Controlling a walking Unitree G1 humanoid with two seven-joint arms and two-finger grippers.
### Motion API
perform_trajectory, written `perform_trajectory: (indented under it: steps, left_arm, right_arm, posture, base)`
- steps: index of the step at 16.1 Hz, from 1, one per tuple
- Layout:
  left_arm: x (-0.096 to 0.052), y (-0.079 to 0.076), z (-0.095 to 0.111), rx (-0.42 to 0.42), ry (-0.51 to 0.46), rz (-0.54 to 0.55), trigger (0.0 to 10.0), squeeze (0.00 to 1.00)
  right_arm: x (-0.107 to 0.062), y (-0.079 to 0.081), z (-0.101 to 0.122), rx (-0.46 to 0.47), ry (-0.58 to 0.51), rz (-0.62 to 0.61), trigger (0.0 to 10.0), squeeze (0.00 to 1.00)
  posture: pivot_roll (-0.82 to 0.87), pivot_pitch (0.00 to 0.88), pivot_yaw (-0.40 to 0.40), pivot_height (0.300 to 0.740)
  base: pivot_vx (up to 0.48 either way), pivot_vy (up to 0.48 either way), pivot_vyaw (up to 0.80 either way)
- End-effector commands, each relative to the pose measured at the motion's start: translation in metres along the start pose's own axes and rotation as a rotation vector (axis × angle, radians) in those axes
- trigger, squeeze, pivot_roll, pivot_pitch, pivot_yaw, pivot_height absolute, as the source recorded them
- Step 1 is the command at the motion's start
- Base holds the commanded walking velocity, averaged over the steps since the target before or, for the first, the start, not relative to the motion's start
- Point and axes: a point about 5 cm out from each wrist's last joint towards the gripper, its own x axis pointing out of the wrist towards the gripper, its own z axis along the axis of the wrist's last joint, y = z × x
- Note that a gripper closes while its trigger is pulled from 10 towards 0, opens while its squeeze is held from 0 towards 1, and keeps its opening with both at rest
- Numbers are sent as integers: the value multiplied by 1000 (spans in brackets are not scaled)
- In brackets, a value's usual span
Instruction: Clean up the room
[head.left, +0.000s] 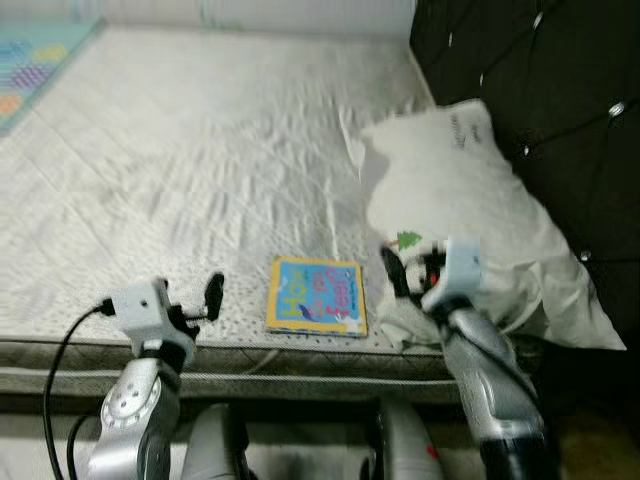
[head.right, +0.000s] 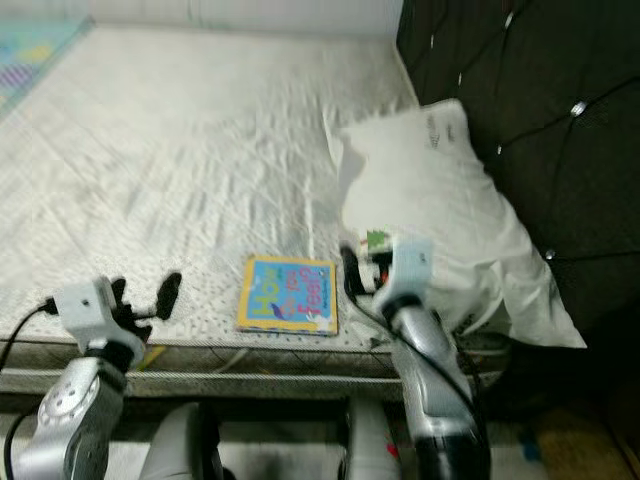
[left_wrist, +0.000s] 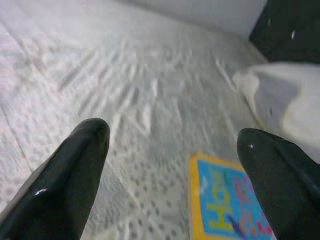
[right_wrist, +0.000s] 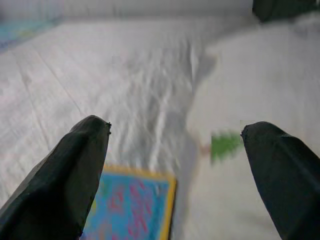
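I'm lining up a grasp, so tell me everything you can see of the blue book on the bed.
The book is thin and square, with a yellow border, a blue cover and large colourful lettering too blurred to read. It looks like a children's picture book. It lies flat and closed, cover up, on the white sheet close to the near edge of the mattress, between the two grippers and nearer the right gripper. The pillow lies beside it, apart. Nothing touches the book except the sheet.

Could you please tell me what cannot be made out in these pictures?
- Book cover wording: blurred in the eye views, cut off by the edge in both wrist views.
- Green shape on the pillow: too blurred to identify.
- Colourful mat: cut off at the eye views' corner.
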Motion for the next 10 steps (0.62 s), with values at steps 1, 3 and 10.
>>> perform_trajectory:
  steps: [1, 3, 10]
  left_arm:
    - [2, 2, -3, 18, 4, 10, 10000, 0]
    - [13, 0, -1, 19, -12, 5, 10000, 0]
    - [33, -3, 5, 0, -61, 12, 10000, 0]
  right_arm:
    - [3, -8, 3, 25, -17, -37, 10000, 0]
    - [14, -9, 15, 46, -75, -34, 10000, 0]
    - [34, -4, 33, 57, -142, 2, 10000, 0]
  posture:
    - [-67, 0, -9, 603]
    - [-72, 0, -5, 607]
    - [-86, 0, 0, 684]
  base:
    - [0, 0, 0]
    - [0, 0, -222]
    - [0, 0, -404]
